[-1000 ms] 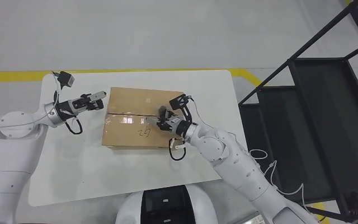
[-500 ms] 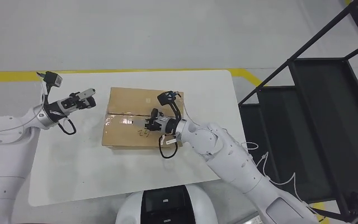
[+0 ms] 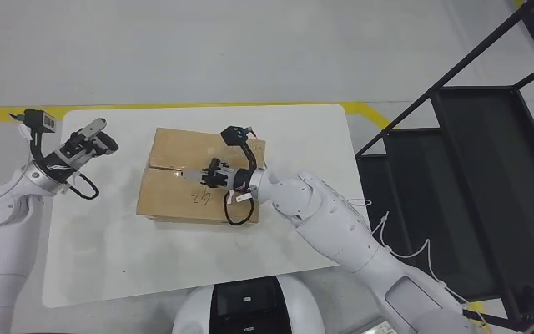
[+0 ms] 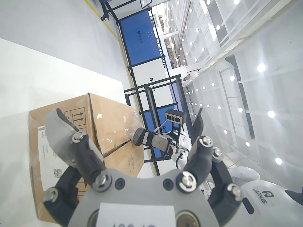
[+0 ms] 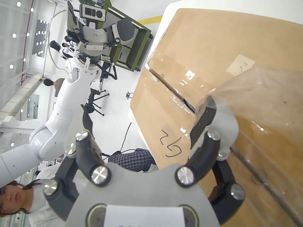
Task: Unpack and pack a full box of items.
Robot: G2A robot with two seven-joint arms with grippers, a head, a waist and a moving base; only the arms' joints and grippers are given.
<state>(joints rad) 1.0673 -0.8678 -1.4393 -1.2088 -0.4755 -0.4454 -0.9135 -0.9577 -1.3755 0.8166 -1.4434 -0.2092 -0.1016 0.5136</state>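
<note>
I had the right gripper (image 3: 206, 175) spread, one finger on the box's (image 3: 167, 204) taped seam (image 3: 171, 169) beside handwritten digits (image 3: 198, 198); the left gripper (image 3: 102, 138) gaped over the table's (image 3: 167, 259) far-left corner.

The right gripper (image 5: 145, 112), jaws spread wide, has one fingertip (image 5: 208, 114) at the closed cardboard box's (image 5: 213, 48) taped seam (image 5: 169, 87).

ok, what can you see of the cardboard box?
The cardboard box is brown, closed, lying flat on the white table. Clear tape covers the centre seam between its top flaps, with a handwritten mark beside it and a printed label on one end. The right pincer rests a fingertip on the seam.
</note>
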